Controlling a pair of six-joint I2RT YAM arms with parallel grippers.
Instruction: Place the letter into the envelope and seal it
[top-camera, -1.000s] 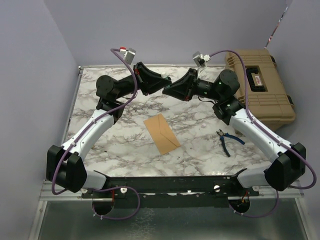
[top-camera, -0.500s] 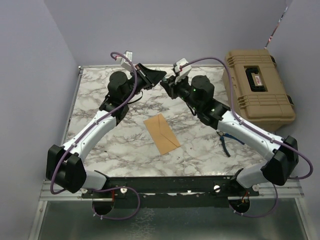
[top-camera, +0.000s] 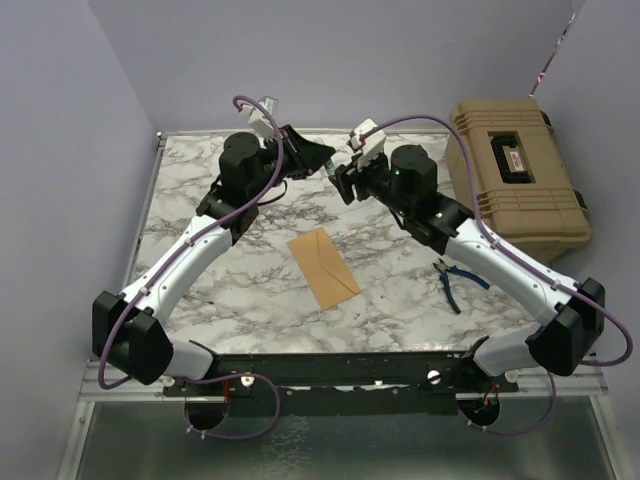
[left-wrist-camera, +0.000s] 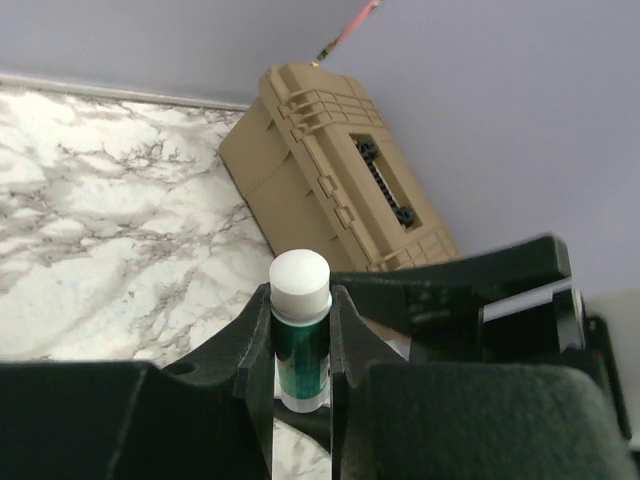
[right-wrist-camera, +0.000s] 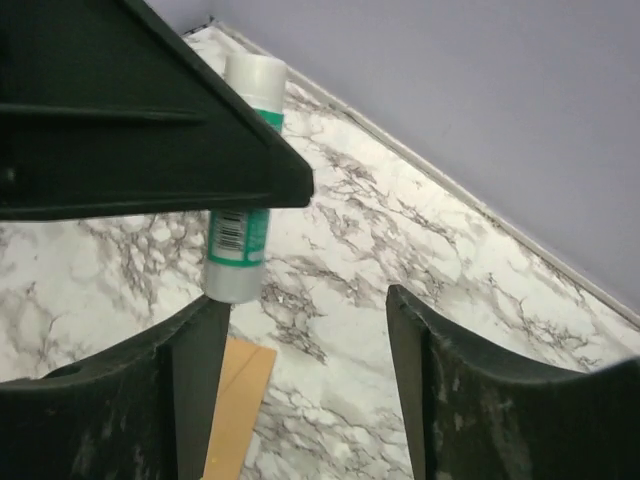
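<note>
The orange-brown envelope (top-camera: 323, 266) lies flat in the middle of the marble table, and one corner of it shows in the right wrist view (right-wrist-camera: 235, 400). The letter is not visible in any view. My left gripper (top-camera: 322, 158) is raised over the far part of the table, shut on a green glue stick (left-wrist-camera: 300, 345) with a white cap (left-wrist-camera: 299, 278). My right gripper (top-camera: 346, 176) faces it at close range and stands open (right-wrist-camera: 305, 310). The glue stick (right-wrist-camera: 240, 235) hangs just above its left finger (right-wrist-camera: 195, 340), and nothing is between the fingers.
A tan hard case (top-camera: 515, 175) stands at the table's right edge and also shows in the left wrist view (left-wrist-camera: 330, 170). Blue-handled pliers (top-camera: 455, 282) lie on the marble to the right of the envelope. Purple walls close in the back and left.
My right gripper has opened beside the glue stick after the right arm came down slightly and turned. The left gripper came down slightly and kept its hold. The envelope has not moved.
</note>
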